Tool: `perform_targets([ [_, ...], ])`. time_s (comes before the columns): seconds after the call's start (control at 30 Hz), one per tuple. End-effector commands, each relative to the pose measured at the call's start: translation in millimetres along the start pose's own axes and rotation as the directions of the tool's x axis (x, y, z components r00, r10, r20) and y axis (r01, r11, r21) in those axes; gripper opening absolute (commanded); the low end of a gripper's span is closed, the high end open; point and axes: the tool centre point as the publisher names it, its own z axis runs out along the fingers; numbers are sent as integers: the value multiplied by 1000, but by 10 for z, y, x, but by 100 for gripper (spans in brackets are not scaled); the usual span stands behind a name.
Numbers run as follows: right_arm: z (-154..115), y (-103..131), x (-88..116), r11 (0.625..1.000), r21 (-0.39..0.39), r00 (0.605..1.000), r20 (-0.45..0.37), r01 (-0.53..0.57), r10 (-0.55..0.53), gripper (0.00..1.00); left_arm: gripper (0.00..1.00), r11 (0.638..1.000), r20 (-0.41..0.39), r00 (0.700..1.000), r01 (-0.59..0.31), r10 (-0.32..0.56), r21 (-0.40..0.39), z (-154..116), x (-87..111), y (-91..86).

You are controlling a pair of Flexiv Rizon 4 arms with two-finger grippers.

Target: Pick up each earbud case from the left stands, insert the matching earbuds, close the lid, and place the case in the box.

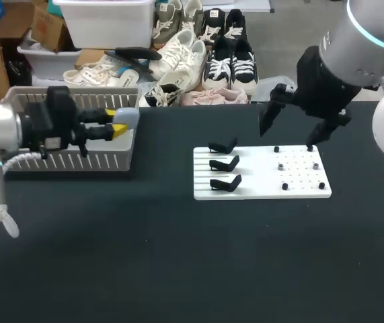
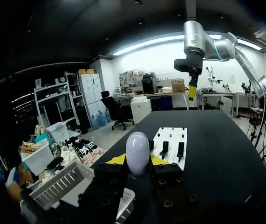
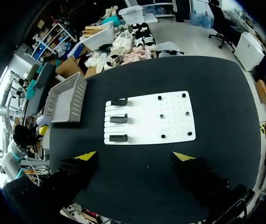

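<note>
Head view: the left gripper (image 1: 116, 121) clamps a closed, pale lavender egg-shaped earbud case (image 1: 128, 117) at the rim of the grey slatted plastic box (image 1: 64, 161) nearest the white board (image 1: 259, 192). Its three black stands (image 1: 223, 163) sit bare, so likely only this drop remains. The right gripper (image 1: 292, 131) hangs wide open above the board.

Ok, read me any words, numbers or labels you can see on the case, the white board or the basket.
No text can be read.
The case held by the left gripper shows a plain shell.
The white board and the basket carry no visible print.
</note>
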Motion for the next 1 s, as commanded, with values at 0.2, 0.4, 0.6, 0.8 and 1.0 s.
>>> perform_targets([
  [0.2, -11, -7, 37, 1000, 4, 1000, 16, -3, 3, 100, 0, 947, -237, 959, 75, -154, -311, -86, 238, 612],
  [0.4, -11, -7, 37, 1000, 4, 1000, 16, -3, 3, 100, 2, 918, -291, 917, 159, -274, -365, 53, 550, 962],
  [0.6, -11, -7, 37, 1000, 4, 1000, 16, -3, 3, 100, 40, 919, -315, 895, 206, -315, -335, 130, 751, 1124],
  [0.8, -11, -7, 37, 1000, 4, 1000, 16, -3, 3, 100, 100, 933, -303, 907, 200, -292, -299, 29, 796, 1123],
  [1.0, -11, -7, 37, 1000, 4, 1000, 16, -3, 3, 100, 100, 958, -230, 947, 168, -222, -234, -177, 584, 818],
])
